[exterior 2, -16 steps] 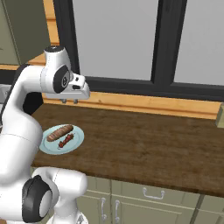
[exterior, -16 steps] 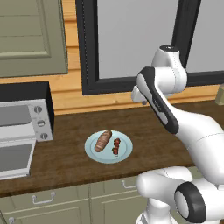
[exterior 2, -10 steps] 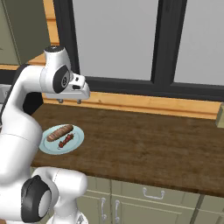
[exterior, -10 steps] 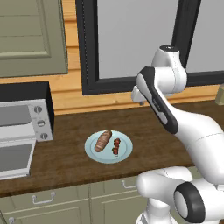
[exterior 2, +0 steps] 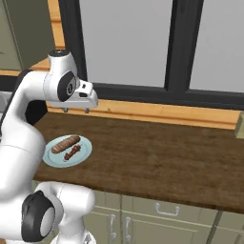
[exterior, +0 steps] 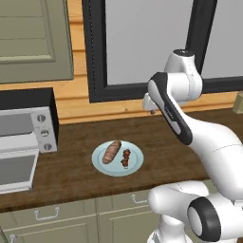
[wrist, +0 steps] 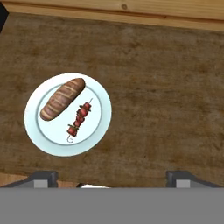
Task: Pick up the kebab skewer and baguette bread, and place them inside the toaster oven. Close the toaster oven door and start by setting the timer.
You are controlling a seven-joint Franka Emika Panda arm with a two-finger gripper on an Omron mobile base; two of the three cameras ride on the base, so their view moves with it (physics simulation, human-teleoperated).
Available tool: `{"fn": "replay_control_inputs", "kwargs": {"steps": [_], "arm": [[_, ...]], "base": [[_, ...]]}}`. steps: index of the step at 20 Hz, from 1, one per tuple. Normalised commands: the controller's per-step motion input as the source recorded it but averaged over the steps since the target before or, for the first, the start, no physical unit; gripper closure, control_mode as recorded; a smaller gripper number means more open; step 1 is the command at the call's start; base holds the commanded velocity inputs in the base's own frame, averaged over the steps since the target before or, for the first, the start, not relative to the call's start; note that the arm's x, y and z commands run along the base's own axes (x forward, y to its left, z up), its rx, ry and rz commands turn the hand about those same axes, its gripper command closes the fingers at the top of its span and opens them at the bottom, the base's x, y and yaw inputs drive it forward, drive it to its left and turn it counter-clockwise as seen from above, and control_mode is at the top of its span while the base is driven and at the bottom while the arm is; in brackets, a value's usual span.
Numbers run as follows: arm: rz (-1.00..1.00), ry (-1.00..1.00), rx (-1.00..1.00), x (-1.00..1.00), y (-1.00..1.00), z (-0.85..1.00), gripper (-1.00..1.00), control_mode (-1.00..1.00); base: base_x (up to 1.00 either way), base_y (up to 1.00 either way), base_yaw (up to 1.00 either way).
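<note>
Pale blue plate [exterior: 135, 166] on dark wood counter [exterior: 71, 171], carrying baguette bread [exterior: 111, 151] and kebab skewer [exterior: 126, 158] side by side, close but not touching. Same pair seen from above in hand view: baguette bread [wrist: 63, 98] toward plate's outer side, kebab skewer [wrist: 79, 118] just beside it, both slanted the same way on plate [wrist: 94, 135].

Toaster oven [exterior: 28, 124] at left end of counter, well apart from plate, with toaster oven door [exterior: 16, 173] dropped open and flat toward the front. Three knobs [exterior: 44, 132] in a column on its right face.

Step in hand, by judgement: very start, approach to first pick. Nothing lifted, nothing in oven yet, door and timer both still to do.

Gripper [exterior 2: 75, 110] high above counter, between plate and window, pointing down. Jaws spread wide, nothing between them, touching nothing. Dark fingertips [wrist: 43, 178] at bottom of hand view, far apart, plate up and to the left of their midline.

Next move probably calls for: shift toward plate, centre over one item, likely turn wrist so jaws cross its short width, then descend. Skewer thin and low on plate, so needs a careful low pinch; bread bulkier, easier.
</note>
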Motion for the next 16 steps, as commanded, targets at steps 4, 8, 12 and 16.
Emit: {"fn": "replay_control_inputs", "kwargs": {"steps": [4, 8, 12, 16], "arm": [[0.00, 0.00, 0.00, 0.00, 0.00, 0.00, -1.00, 1.00], [0.00, 0.00, 0.00, 0.00, 0.00, 0.00, -1.00, 1.00], [0.00, 0.00, 0.00, 0.00, 0.00, 0.00, -1.00, 1.00], [0.00, 0.00, 0.00, 0.00, 0.00, 0.00, -1.00, 1.00]], "base": [[-0.04, 0.78, 0.00], [0.00, 0.92, 0.00], [0.02, 0.49, 0.00], [0.34, 0.34, -0.01]]}}
